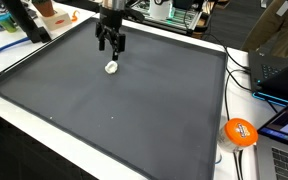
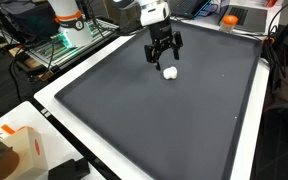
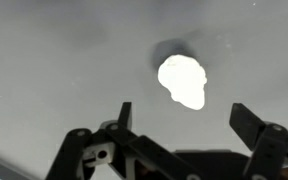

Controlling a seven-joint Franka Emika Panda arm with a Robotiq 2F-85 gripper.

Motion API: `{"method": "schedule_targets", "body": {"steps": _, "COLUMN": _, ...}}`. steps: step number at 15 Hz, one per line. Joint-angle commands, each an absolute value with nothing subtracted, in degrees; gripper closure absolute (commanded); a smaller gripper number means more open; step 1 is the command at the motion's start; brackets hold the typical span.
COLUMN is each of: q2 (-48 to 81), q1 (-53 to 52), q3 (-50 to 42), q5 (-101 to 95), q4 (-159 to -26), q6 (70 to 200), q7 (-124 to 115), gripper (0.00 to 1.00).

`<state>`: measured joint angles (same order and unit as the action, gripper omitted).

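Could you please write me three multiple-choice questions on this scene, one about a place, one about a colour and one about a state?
1. Where does the small white object lie?
A. On the dark mat, close under the gripper
B. On a shelf
C. In a bowl

2. What colour is the round thing beside the mat's corner?
A. Green
B. Orange
C. Blue

3. How is the gripper?
A. Shut on the white object
B. Shut on nothing
C. Open, holding nothing

Answers:
1 A: both exterior views show it on the mat just below the gripper.
2 B: it shows bright orange in an exterior view.
3 C: the wrist view shows the fingers wide apart, with the object lying free beyond them.
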<state>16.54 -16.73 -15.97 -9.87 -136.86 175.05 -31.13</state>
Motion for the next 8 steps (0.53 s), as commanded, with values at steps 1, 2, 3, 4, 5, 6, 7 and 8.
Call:
{"method": "schedule_targets", "body": {"steps": 1, "q2": 19.3, "q1": -29.2, "q3": -28.9, "q5": -18.3, "q4": -137.4, "q6": 179.8, "q7": -40.6, "gripper": 0.00}}
{"method": "schedule_targets", "body": {"steps": 2, "q2": 20.1, "q1": -32.0, "q3": -31.4, "q5": -19.2, "q4": -137.5, "q6": 181.1, "q7": -42.2, "gripper": 0.00}}
{"method": "schedule_targets", "body": {"steps": 3, "q2": 21.1, "q1": -35.2, "q3": -34.3, "q5": -19.7, "q4": -137.6, "q6": 182.6, "q7": -44.0, "gripper": 0.00}}
{"method": "schedule_targets", "body": {"steps": 4, "q2": 21.9, "q1": -37.8, "q3": -36.2, "q5": -19.4, "q4": -138.0, "q6": 183.9, "q7": -45.2, "gripper": 0.00}}
{"method": "schedule_targets", "body": {"steps": 5, "q2": 22.9, "q1": -40.5, "q3": -38.1, "q5": -18.7, "q4": -138.2, "q6": 185.1, "q7": -46.2, "gripper": 0.00}}
{"method": "schedule_targets", "body": {"steps": 6, "q2": 23.8, "q1": -42.6, "q3": -39.5, "q5": -17.9, "q4": -138.6, "q6": 186.1, "q7": -46.9, "gripper": 0.00}}
{"method": "schedule_targets", "body": {"steps": 7, "q2": 24.9, "q1": -44.9, "q3": -41.3, "q5": -17.1, "q4": -138.9, "q6": 186.8, "q7": -48.0, "gripper": 0.00}}
{"method": "schedule_targets", "body": {"steps": 8, "q2": 26.1, "q1": -47.2, "q3": -43.2, "q5": -16.4, "q4": -139.3, "q6": 187.3, "q7": -49.3, "gripper": 0.00}}
